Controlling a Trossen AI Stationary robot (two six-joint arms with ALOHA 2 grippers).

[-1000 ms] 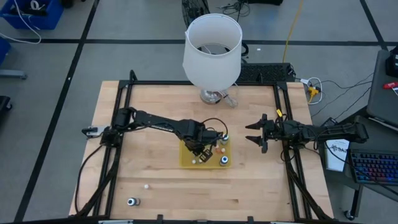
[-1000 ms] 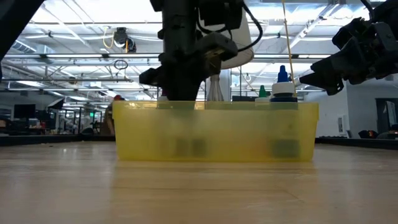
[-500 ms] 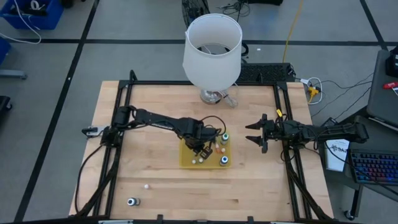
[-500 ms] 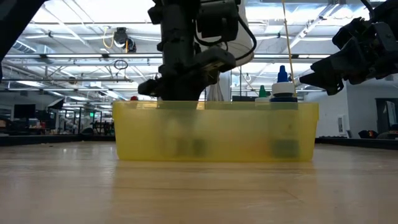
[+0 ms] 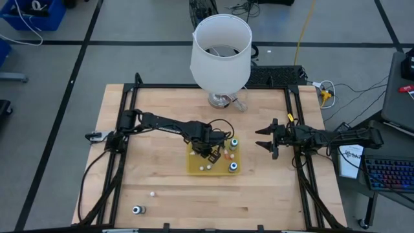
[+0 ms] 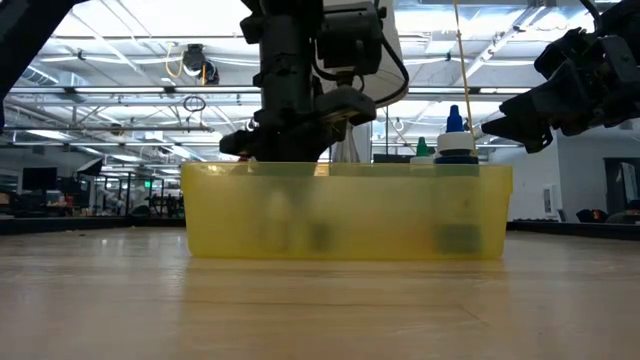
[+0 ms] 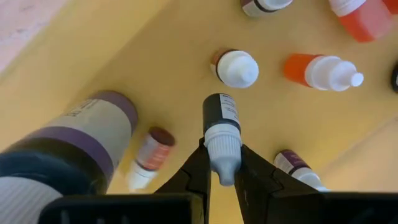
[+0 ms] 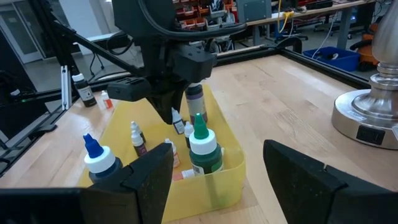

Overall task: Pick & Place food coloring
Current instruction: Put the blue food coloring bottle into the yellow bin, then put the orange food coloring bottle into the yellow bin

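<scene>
While the left gripper [image 7: 222, 171] pinches 1 dark food coloring bottle [image 7: 221, 127] by its white cap above the yellow tray [image 5: 194, 166], several bottles already lie inside the tray. 2 items [image 5: 138, 210] remain outside on the table. Right gripper [image 5: 264, 140] waits beside the tray, fingers wide.

In the high view, the yellow tray [image 5: 194, 167] sits at the centre-bottom of the frame, and the left gripper [image 5: 211, 153] and its arm block the way in from the upper left. 2 tall bottles [image 5: 233, 140] [image 5: 232, 167] stand along the tray's right side, crowding entry there. Bare wood lies open between the tray and the right gripper [image 5: 264, 140] at centre right. The lamp [image 5: 220, 46] takes up the top centre. At lower left, 2 loose bottles [image 5: 137, 210] [image 5: 152, 193] stand close together on open table.
</scene>
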